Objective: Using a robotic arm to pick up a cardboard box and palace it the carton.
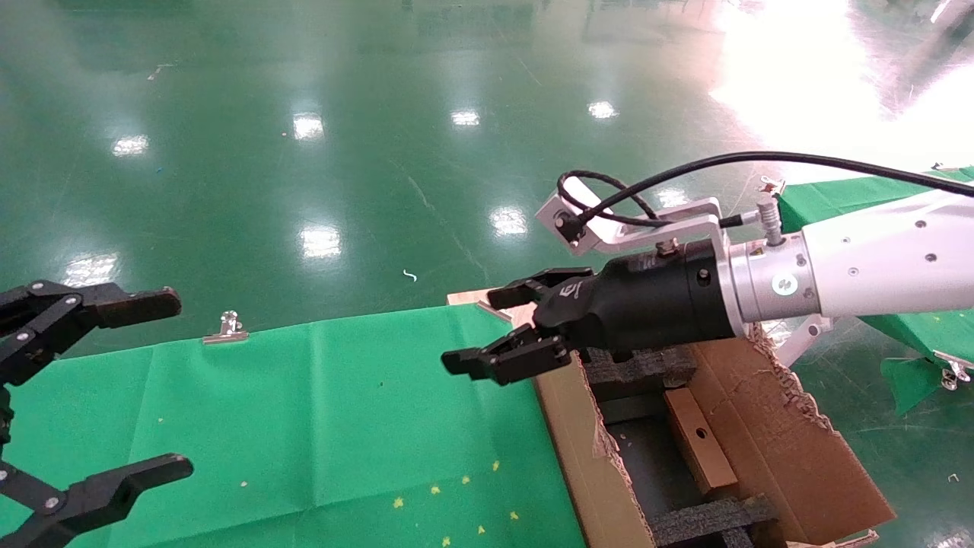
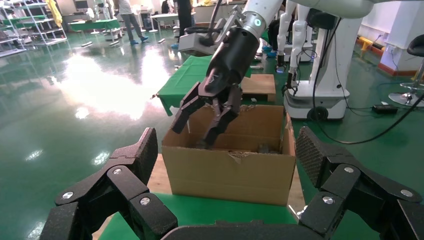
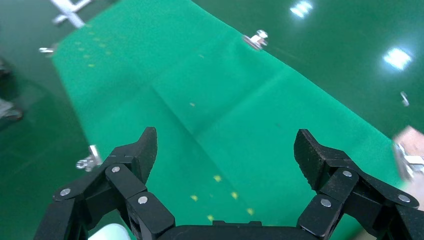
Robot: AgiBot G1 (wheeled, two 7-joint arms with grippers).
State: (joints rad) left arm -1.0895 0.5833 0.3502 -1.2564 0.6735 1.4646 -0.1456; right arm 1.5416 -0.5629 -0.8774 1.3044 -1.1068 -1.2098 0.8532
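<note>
**Right gripper empty above the carton's edge, box inside the carton**

The robotic arm [image 1: 875, 266], white with a silver camera block and black cable, reaches in from the right. Its right gripper [image 1: 502, 329] hangs over the carton's [image 1: 768, 434] far-left corner, where the carton meets the green cloth surface [image 1: 304, 426]. Fingers [image 1: 487, 358] spread wide, nothing between them; right wrist view shows only green cloth between the two black fingers [image 3: 130, 160].

The cardboard box [image 1: 698, 441] lies inside the carton, flat brown strip with a round hole, leaning along the carton's inner right wall, between black foam inserts [image 1: 708, 521] at the near end and more foam at the far end. Gripper and box apart, not touching.

Left wrist view: right gripper [image 2: 202, 127] just above the carton's [image 2: 235, 175] open top, fingertips dipping near the rim; box can't be made out there.

Left gripper [image 1: 114, 388] sits well left of the carton, at the cloth's left edge, fingers wide open, holding nothing. Left wrist view confirms fingers [image 2: 135, 165] apart.

A metal clip [image 1: 225, 329] holds the cloth's far edge, left of the carton. Carton's right flap ragged and torn.
</note>
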